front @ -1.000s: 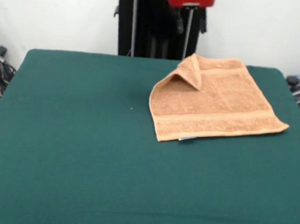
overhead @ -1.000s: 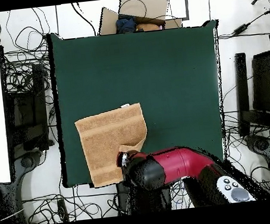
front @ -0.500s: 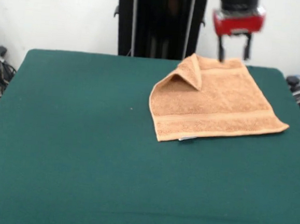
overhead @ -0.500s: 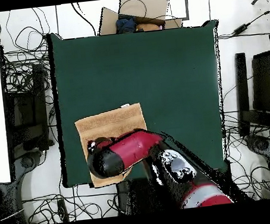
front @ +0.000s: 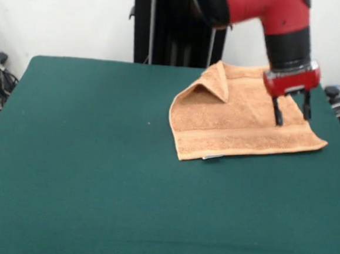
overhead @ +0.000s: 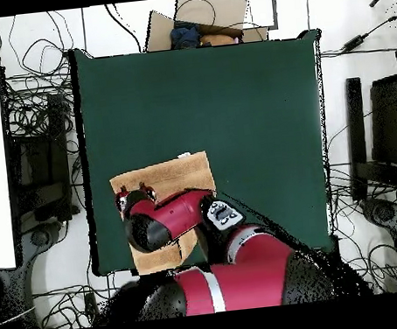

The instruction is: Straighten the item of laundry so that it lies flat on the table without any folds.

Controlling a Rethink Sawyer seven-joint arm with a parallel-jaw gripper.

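Hovering with jaws apart over towel (front: 244, 118) on right side, well clear of folded corner (front: 216, 80); closing here risks bunching flat cloth across bench (front: 85, 155).

Towel (front: 241, 118): tan-orange terry, right of centre in the front view; a smoother woven band of the same tan crosses it near the lower edge, another near the upper edge. Small white tag (front: 212, 157) at its lower edge.
Table (front: 84, 173): plain dark green cloth, unpatterned.
Arm (front: 267, 14): glossy red shell with black joint sections, upper right of the front view.
Gripper (front: 291, 113): red body, black fingers (front: 277, 114).
Wall (front: 61, 12): plain white, upper left.
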